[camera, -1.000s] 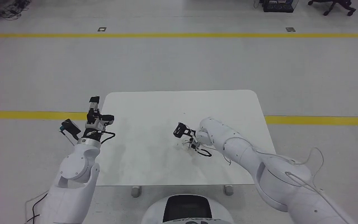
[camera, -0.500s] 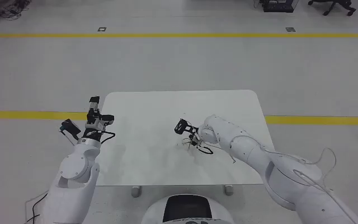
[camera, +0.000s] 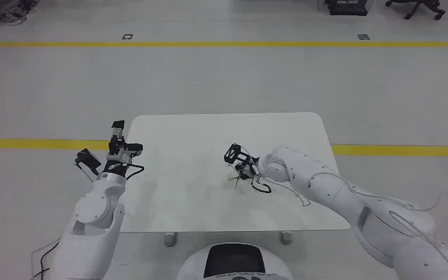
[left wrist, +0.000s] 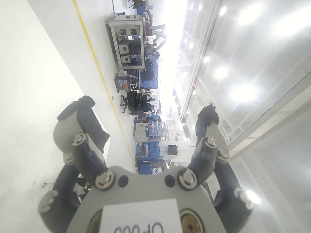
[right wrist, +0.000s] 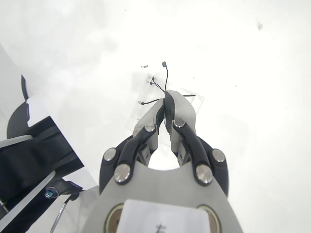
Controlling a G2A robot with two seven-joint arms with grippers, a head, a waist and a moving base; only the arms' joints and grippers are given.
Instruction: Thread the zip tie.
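Table (camera: 182,140), clear sheet (right wrist: 142,90), zip tie (right wrist: 167,76) in pincer (right wrist: 165,95).

Moved the right gripper (camera: 240,176) a touch rightward and farther from the robot over the table (camera: 175,140), tips pinched together on the zip tie (right wrist: 166,78). Swung that arm's elbow and forearm outward, past the table's near right corner, leaving the arm stretched straighter. Turned the wrist slightly with it.

White table (camera: 182,140) bears zip ties (right wrist: 167,76), clear sheet (right wrist: 143,93).
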